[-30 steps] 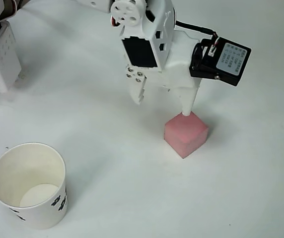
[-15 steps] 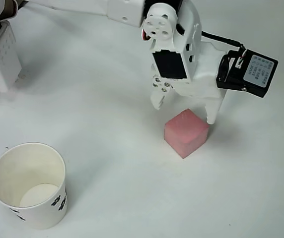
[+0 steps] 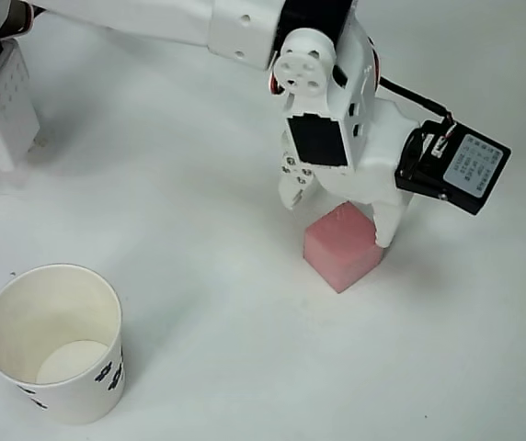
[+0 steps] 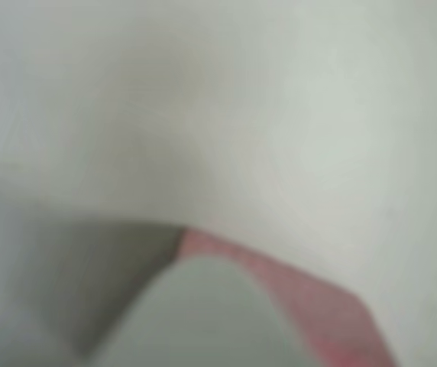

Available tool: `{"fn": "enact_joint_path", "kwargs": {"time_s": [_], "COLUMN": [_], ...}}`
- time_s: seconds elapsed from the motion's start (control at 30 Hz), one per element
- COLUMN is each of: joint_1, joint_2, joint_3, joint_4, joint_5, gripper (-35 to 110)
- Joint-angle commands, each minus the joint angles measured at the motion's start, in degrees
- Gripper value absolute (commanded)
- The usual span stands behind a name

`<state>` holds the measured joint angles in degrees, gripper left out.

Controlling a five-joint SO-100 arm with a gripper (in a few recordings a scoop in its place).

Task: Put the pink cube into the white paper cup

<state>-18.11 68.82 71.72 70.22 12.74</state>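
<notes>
Fingers (image 3: 384, 230) spread apart, one each side of the pink cube (image 3: 340, 251), not clamped; right tip touching cube's edge in overhead view. Gripper (image 3: 337, 216) hangs over cube's far side. Cup (image 3: 54, 342) upright, well apart, lower left of cube. Wrist view blurry, cube (image 4: 310, 298) at bottom.

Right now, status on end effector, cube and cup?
End effector open, fingers straddling pink cube, not closed. White paper cup upright, empty, lower left in overhead view. Path between unobstructed.
</notes>
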Motion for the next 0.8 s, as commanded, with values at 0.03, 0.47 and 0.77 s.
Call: {"fn": "enact_joint_path", "kwargs": {"time_s": [0.03,0.47,0.77], "joint_1": [0.0,-0.7,-0.7], "joint_2": [1.3,-2.7,1.1], "joint_3": [-6.2,-6.8,-6.7], "joint_4": [-0.2,0.1,4.5], "joint_5": [-0.1,-0.1,-1.9], "gripper": [45,17,7]}}
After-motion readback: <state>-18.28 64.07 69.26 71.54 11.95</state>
